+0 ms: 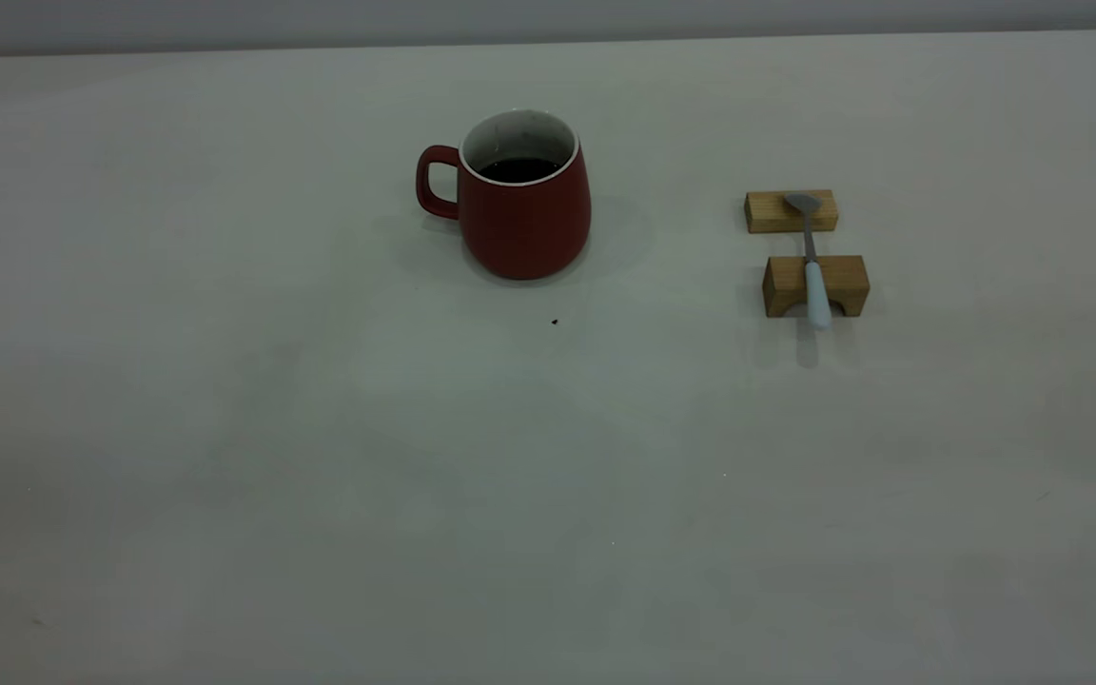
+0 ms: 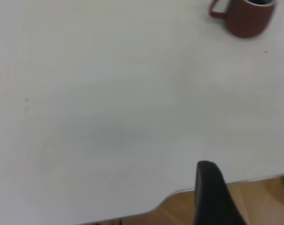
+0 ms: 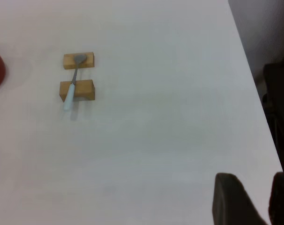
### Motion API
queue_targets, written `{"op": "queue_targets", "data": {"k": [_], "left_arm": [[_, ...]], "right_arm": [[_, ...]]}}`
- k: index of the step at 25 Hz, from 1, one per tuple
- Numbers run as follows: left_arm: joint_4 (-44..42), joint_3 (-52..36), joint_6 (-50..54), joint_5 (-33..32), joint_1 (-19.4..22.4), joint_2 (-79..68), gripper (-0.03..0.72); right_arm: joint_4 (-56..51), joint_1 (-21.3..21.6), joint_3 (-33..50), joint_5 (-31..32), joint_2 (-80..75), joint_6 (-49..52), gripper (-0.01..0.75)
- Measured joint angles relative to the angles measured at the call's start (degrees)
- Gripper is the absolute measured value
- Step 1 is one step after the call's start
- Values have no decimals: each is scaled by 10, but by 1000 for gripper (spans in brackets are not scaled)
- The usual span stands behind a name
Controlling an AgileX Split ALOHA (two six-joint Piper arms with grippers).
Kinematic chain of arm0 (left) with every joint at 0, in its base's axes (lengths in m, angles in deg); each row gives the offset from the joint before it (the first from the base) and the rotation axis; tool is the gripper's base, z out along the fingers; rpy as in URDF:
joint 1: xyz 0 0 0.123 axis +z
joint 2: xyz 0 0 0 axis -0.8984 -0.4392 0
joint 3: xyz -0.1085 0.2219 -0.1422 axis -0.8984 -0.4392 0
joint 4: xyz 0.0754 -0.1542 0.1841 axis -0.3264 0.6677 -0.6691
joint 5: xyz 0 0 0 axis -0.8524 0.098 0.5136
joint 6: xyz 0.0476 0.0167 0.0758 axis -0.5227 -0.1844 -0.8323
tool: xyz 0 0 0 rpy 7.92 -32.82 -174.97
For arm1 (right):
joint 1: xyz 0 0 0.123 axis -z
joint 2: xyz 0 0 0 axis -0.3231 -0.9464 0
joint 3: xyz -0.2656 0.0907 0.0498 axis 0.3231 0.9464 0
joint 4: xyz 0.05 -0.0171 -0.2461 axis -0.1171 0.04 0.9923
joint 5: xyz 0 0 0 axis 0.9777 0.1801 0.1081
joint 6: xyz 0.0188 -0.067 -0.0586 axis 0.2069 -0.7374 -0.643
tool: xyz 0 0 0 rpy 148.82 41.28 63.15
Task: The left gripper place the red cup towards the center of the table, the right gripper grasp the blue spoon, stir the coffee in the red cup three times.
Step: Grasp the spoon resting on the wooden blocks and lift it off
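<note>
The red cup (image 1: 524, 219) stands upright on the table (image 1: 320, 457) at the back, near the middle, handle to the left, with dark coffee (image 1: 519, 169) inside. The blue spoon (image 1: 812, 271) lies across two wooden blocks at the right, its bowl on the far block and its pale handle over the near one. Neither arm appears in the exterior view. The left gripper (image 2: 249, 190) hangs over the table's near edge, far from the cup (image 2: 247, 18), fingers wide apart and empty. Well short of the spoon (image 3: 71, 89), the right gripper (image 3: 254, 192) also holds nothing, fingers apart.
The far wooden block (image 1: 791, 211) and near wooden block (image 1: 815, 285) carry the spoon. A tiny dark speck (image 1: 554, 322) lies in front of the cup. The table's edge (image 3: 254, 89) and dark space beyond it run alongside the right gripper.
</note>
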Motion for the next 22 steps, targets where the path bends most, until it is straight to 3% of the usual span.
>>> {"op": "queue_targets", "data": {"k": [5,15,18,22], "left_arm": [[0,0,0,0,41,0,449],[0,0,0,0,44,0,449],[0,0,0,0,44,0,449],[0,0,0,0,44,0,449]], "right_arm": [[-1,0,0,0,0,0,237],[-92,0,-6,-19,-15,-47,255],[-111,0,-7,-69,-74,-95,340],[-153,0,-7,-185,-213,-151,496]]}}
